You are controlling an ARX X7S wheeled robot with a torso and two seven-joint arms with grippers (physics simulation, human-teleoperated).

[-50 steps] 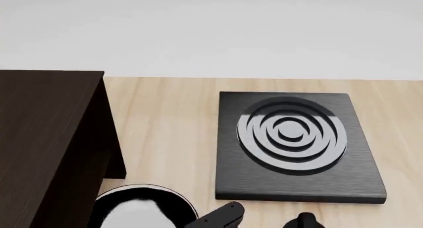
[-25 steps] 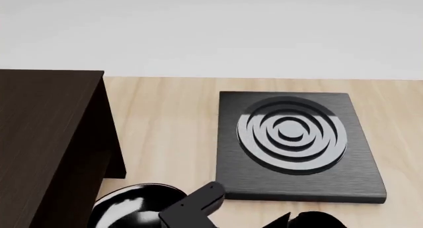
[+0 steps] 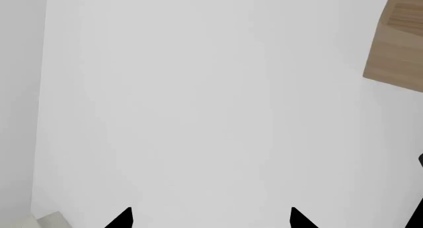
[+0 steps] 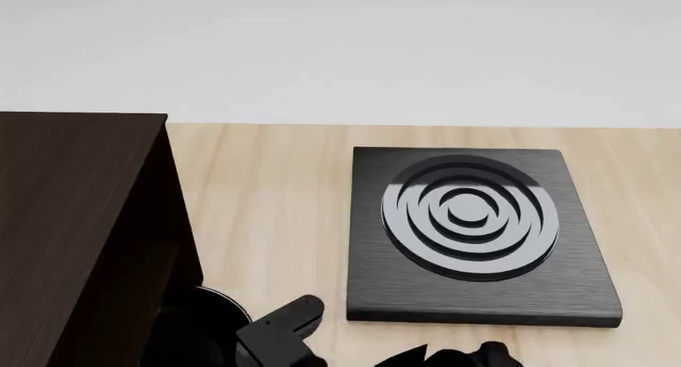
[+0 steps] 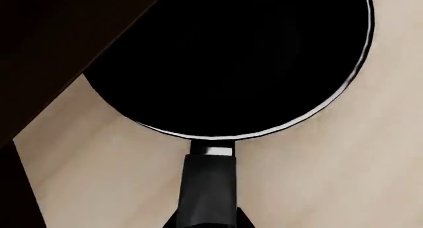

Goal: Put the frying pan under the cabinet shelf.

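The frying pan (image 5: 251, 64) is round and black with a thin silvery rim. In the head view only part of it (image 4: 202, 323) shows, in the shadow at the foot of the dark brown cabinet shelf (image 4: 75, 223). My right gripper (image 5: 208, 220) is shut on the pan's long black handle (image 5: 208, 183); it shows at the bottom of the head view (image 4: 271, 339). The cabinet's dark panel (image 5: 53, 34) overlaps the pan's far side. My left gripper (image 3: 210, 220) is open and empty, facing a plain white surface, and is out of the head view.
A square black burner plate (image 4: 474, 231) with concentric rings lies on the wooden table (image 4: 277, 191) to the right of the pan. A white wall runs behind the table. A corner of the table (image 3: 396, 44) shows in the left wrist view.
My right gripper has moved left with the pan's handle in it. The pan has slid left into the cabinet's shadow, and less of it shows.
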